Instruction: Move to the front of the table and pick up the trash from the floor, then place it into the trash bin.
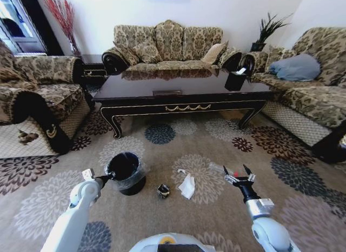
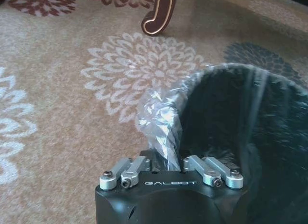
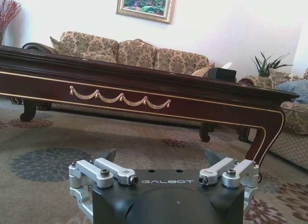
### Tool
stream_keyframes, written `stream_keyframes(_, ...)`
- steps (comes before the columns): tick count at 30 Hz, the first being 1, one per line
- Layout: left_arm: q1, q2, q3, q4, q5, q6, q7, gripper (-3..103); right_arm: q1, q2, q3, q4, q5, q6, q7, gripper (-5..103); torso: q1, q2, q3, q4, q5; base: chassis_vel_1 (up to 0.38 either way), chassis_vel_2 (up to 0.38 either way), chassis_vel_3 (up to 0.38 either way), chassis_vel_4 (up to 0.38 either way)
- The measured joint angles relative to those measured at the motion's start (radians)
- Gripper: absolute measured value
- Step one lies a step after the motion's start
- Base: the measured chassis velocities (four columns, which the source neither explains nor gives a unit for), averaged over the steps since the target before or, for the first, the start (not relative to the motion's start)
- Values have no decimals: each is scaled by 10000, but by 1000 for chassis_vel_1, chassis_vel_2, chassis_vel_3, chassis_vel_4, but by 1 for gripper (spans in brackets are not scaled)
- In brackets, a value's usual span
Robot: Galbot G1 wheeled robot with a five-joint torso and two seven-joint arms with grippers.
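Ahead of the spread right claw (image 1: pixel 238 173) lies open flowered carpet (image 1: pixel 178 141) up to the long glossy dark wood table (image 1: pixel 181 84), whose curved legs leave low gaps beneath the gold-trimmed apron. Beside it toward the left claw (image 1: pixel 108 177) lie a crumpled white tissue (image 1: pixel 187 186) and a dark lump (image 1: pixel 163 191). The round black lined bin (image 1: pixel 126 173) blocks the left claw's front

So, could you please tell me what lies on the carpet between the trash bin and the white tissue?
In the head view, a small dark lump lies between the trash bin and tissue.
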Motion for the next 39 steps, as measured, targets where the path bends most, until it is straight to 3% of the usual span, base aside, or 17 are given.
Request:
stream_keyframes(4, 170, 11, -123, -146, 85, 37, -15, 16, 8, 15, -36, -11, -75, 24, -2, 100, 0, 0, 1, 0, -1, 0, 0, 0, 0)
stream_keyframes(5, 267, 20, -212, -245, 111, 52, -33, 6, 40, 21, -70, -36, -109, 27, 18, 100, 1, 0, 2, 1, -1, 0, 0, 0, 0)
stream_keyframes(9, 455, 34, -344, -501, 106, 64, -38, 2, 128, 13, -135, -136, -121, 27, 120, 100, 1, 0, 2, 0, -4, 0, 0, 0, 0)
stream_keyframes(16, 988, 128, -742, -1129, 134, 53, -70, 0, 360, 15, -317, -485, 93, -12, 435, 100, 1, 0, 1, 0, 0, 0, 0, 0, 0)
stream_keyframes(24, 1810, 299, -1195, -2588, -98, 46, -108, 0, 889, -375, -554, -1327, 1232, -626, 403, 100, 0, 0, 0, -1, 3, 0, 0, 0, 0)
stream_keyframes(28, 2190, 313, -1357, -3188, -164, 47, -123, 0, 1250, -724, -569, -1976, 1256, -668, 88, 100, 1, 0, 1, -4, 1, 0, 0, 0, 0)
stream_keyframes(39, 3433, 81, -2167, -4836, -169, 46, -139, 0, 2661, -1078, -1248, -3938, 1136, -628, 153, 100, 1, 0, 1, 2, 3, 0, 0, 0, 0)
